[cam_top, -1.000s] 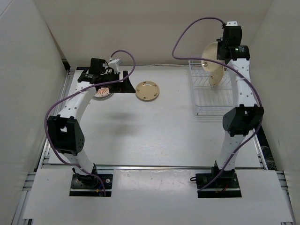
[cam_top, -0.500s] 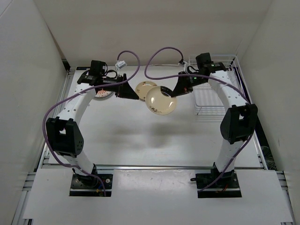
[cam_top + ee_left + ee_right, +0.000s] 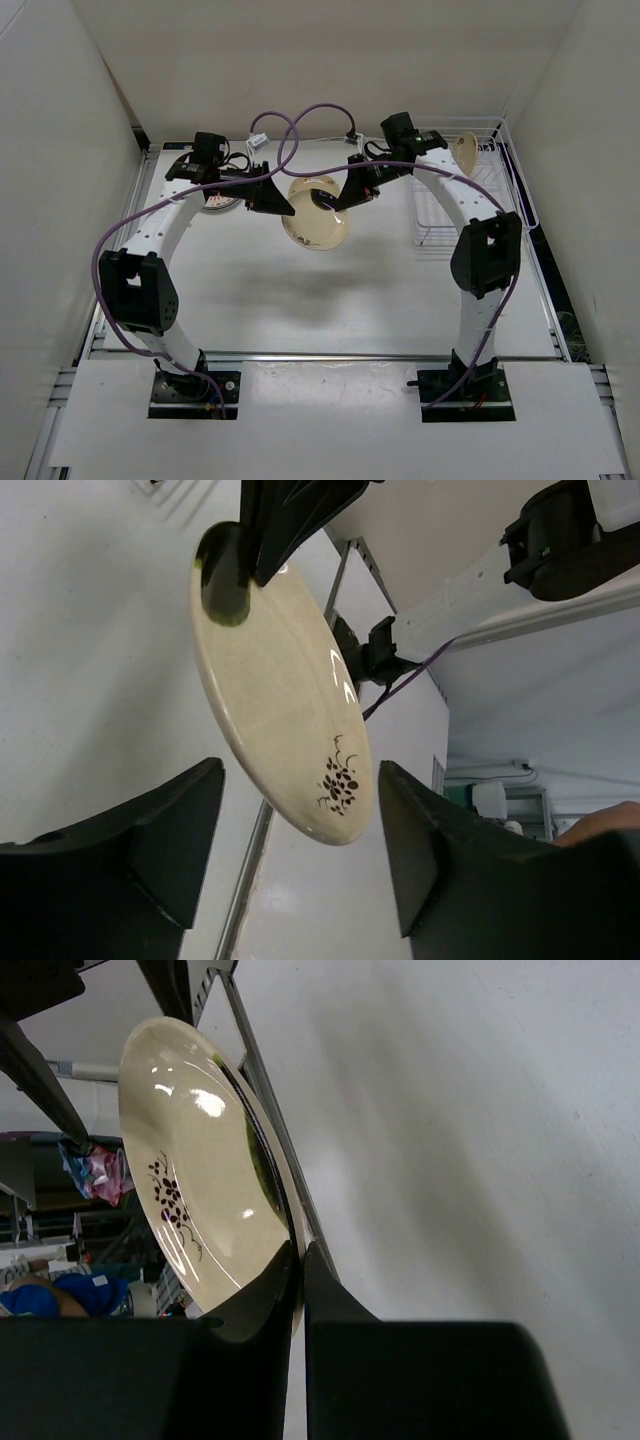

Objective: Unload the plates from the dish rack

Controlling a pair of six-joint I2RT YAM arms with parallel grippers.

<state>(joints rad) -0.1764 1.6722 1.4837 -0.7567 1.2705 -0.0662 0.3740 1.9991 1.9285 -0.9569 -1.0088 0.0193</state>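
- cream plate (image 3: 285, 695): round, glossy glaze with bright highlights, shallow dished centre, small dark berry-and-sprig motif near 1 edge.
- it hangs tilted in the air above the matte white table (image 3: 300, 290), between the 2 arms and well left of the dish rack (image 3: 440, 215).
- right gripper (image 3: 298, 1260): black jaws pinched tight on the plate's rim, 1 finger on each face. this is the only grip carrying it.
- left gripper (image 3: 278, 203): jaws spread wide. its blunt black fingers (image 3: 150, 830) flank the plate's lower edge, with a gap on both sides. it holds nothing.
- dish rack: thin white wire, rectangular, raised sides, at the table's far right.
- 1 cream plate in the rack (image 3: 466, 150) stands on edge at the far end.
- sunburst plate (image 3: 220, 203): flat on the table, orange-red rays on white, half hidden under the left arm.
- another cream plate on the table (image 3: 305, 183) lies flat at mid-table, partly covered by the held one.
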